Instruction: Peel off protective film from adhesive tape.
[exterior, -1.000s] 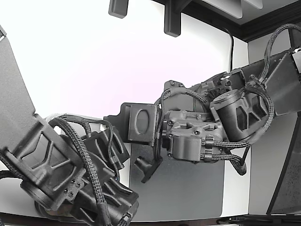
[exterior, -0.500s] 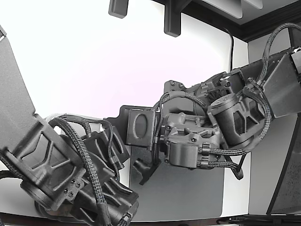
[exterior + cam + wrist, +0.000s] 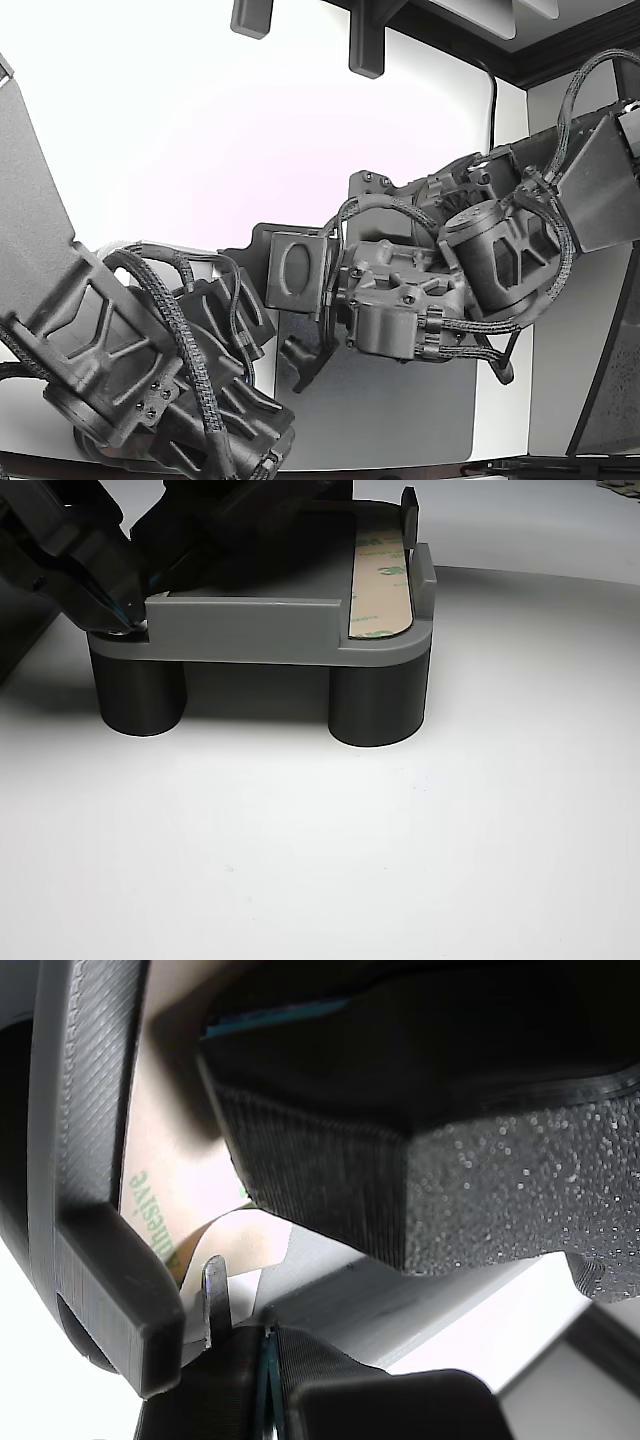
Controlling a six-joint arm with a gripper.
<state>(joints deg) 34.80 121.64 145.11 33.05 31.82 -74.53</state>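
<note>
Currently, step: you are working the film point(image 3: 200, 1185) edge off the tape point(image 3: 381, 585).
Gripper point(image 3: 262, 1345): state indeterminate.
Next: pinch the lifted corner, pull steadily.

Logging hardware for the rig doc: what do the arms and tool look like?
Both arms are dark grey, ribbed printed housings with braided black cable bundles looped outside. The tool has layer-lined black printed fingers, one bearing a pebbled foam-like pad. No markings visible.

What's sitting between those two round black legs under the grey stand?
Nothing: in the other view, the gap between the two legs under the grey stand shows only bare white table.
</note>
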